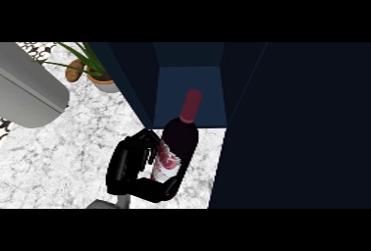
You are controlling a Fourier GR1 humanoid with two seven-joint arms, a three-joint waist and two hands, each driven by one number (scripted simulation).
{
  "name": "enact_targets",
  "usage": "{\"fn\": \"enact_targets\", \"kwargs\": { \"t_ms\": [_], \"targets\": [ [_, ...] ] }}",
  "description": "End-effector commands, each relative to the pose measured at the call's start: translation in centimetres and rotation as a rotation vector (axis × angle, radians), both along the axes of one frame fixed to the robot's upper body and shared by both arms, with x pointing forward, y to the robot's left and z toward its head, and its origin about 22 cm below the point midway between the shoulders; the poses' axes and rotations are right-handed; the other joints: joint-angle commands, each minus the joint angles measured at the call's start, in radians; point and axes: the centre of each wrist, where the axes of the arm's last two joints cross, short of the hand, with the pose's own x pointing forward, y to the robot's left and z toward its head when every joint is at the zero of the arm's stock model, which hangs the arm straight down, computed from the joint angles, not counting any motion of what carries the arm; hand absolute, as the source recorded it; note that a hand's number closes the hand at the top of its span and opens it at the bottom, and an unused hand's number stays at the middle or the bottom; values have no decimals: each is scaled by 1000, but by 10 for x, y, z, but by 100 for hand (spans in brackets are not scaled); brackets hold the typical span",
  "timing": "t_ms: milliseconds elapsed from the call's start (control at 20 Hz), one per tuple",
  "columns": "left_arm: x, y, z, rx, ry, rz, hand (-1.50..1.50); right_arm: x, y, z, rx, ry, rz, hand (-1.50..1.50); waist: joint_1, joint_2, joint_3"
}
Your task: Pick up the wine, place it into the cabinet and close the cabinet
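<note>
The left hand (134, 169) curls round the wine (177, 142) at its label, neck pointing far toward the open cabinet (188, 83). Glass, likely heavy and slippery; the wide body suits gripping. Right hand unseen.

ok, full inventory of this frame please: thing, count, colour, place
wine bottle: 1, dark glass with red cap and red-white label, at the cabinet's open front, neck pointing into the opening
cabinet: 1, dark navy, fills the right side; its open compartment is at top centre
counter: 1, white-grey marble, left and centre
potted plant: 1, green leaves in a pale pot, upper left beside the cabinet
brown object: 1, oval, just left of the plant; cannot tell what it is
grey rounded object: 1, light grey, far left edge; partly cut off, identity unclear
hand: 1, black, lower centre, curled round the bottle's lower body; which side cannot be told
</note>
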Motion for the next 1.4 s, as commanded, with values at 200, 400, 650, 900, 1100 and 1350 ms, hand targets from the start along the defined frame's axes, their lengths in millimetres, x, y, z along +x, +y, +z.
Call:
{"fn": "enact_targets", "kwargs": {
  "t_ms": [200, 400, 650, 900, 1100, 1350],
  "targets": [
    [37, 8, 4, 79, -11, 49, 150, -43, -15, 36, 77, -22, 51, -150, -4, 1, -1],
    [70, -2, 18, 100, 3, 29, 150, -41, -14, 31, 87, -35, 55, -150, -12, 2, -1],
    [74, -15, 5, 123, 14, 9, 150, -43, -15, 29, 86, -27, 50, -150, -12, 2, -1],
    [105, -28, 17, 111, 28, 11, 150, -32, -17, 29, 67, -32, 77, -150, -11, 7, -1],
    [110, -28, 5, 98, 37, 21, 150, -44, -16, 28, 89, -30, 71, -150, -29, 4, -1],
    [119, -38, 8, 92, 39, 24, 150, -43, -15, 27, 86, -16, 68, -150, -22, 4, -1]
  ]
}}
